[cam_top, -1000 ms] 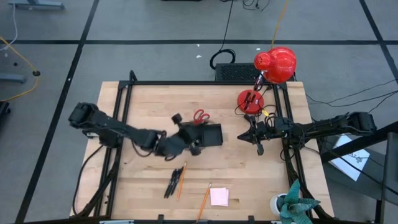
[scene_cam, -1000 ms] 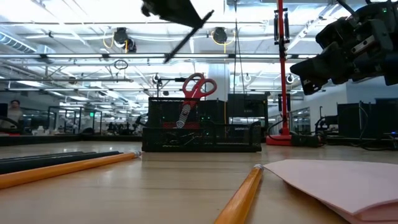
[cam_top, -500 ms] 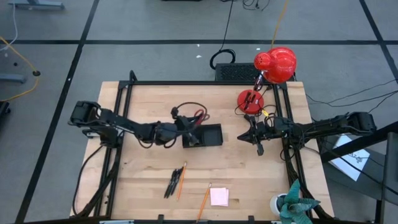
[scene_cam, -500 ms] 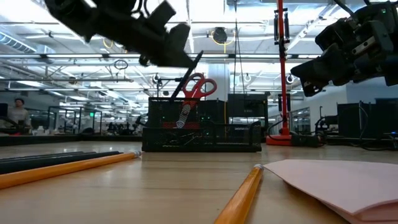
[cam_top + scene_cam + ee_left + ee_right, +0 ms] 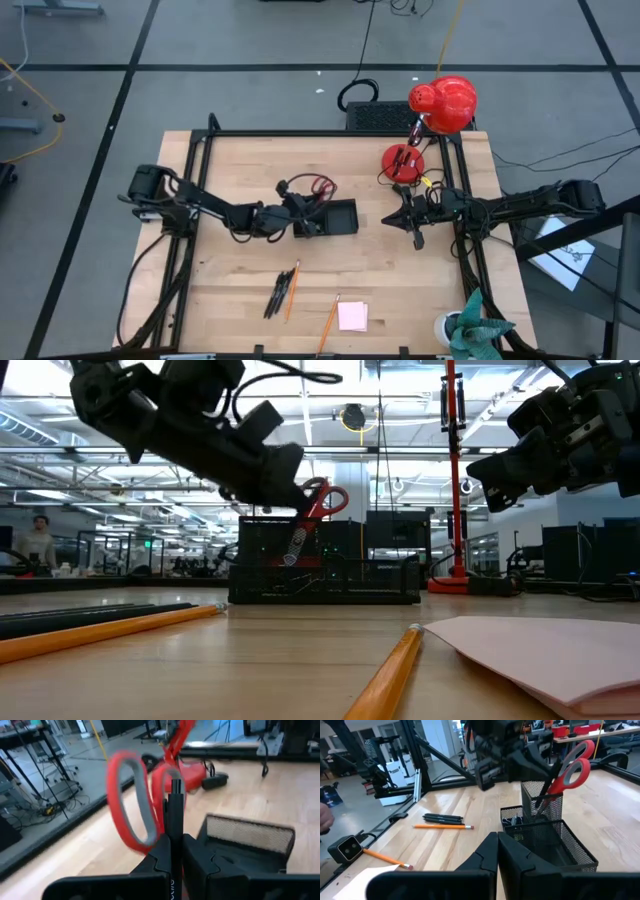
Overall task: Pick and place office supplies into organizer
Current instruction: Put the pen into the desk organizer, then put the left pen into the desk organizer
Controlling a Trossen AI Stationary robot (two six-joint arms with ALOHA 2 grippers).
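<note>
Left gripper (image 5: 171, 851) now lower, clamped on pen (image 5: 174, 815) over organizer (image 5: 328, 217); right gripper (image 5: 412, 222) together. Risk: pen snags scissors (image 5: 312, 505).

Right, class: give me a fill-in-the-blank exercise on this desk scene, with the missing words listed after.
1. The left gripper is shut on a black ____.
2. The scissors stand in the organizer's ____ section.
3. The sticky-note pad lies on the ____.
4. The right gripper, holding nothing, is ____.

Missing words: pen; taller; table; shut
</note>
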